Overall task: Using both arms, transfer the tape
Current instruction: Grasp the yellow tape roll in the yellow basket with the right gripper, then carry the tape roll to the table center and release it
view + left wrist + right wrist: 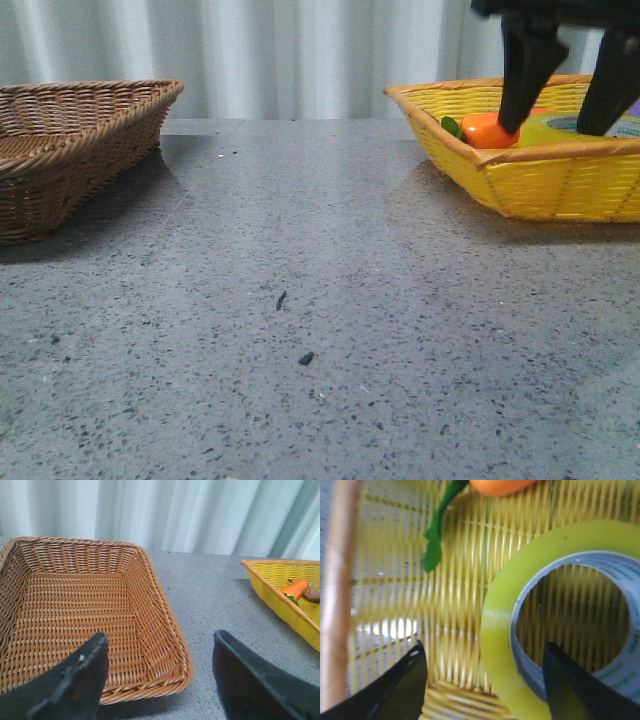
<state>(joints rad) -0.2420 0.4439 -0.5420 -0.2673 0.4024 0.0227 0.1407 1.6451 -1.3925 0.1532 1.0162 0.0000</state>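
Note:
The tape (499,630), a yellow roll with a white core, lies flat in the yellow basket (470,570). It also shows in the front view (558,128), behind the basket's front rim. My right gripper (484,650) is open and low over it. One finger (570,685) is over the core hole and the other finger (400,685) is outside the roll, so the roll's wall lies between them. In the front view the right gripper (563,118) hangs into the yellow basket (540,185). My left gripper (160,635) is open and empty above the brown basket's near corner.
An orange carrot toy (488,130) with a green leaf (434,545) lies in the yellow basket beside the tape. A brown wicker basket (60,150) stands at the far left; its rim also shows in the left wrist view (170,625). A grey speckled table (300,300) lies between the baskets.

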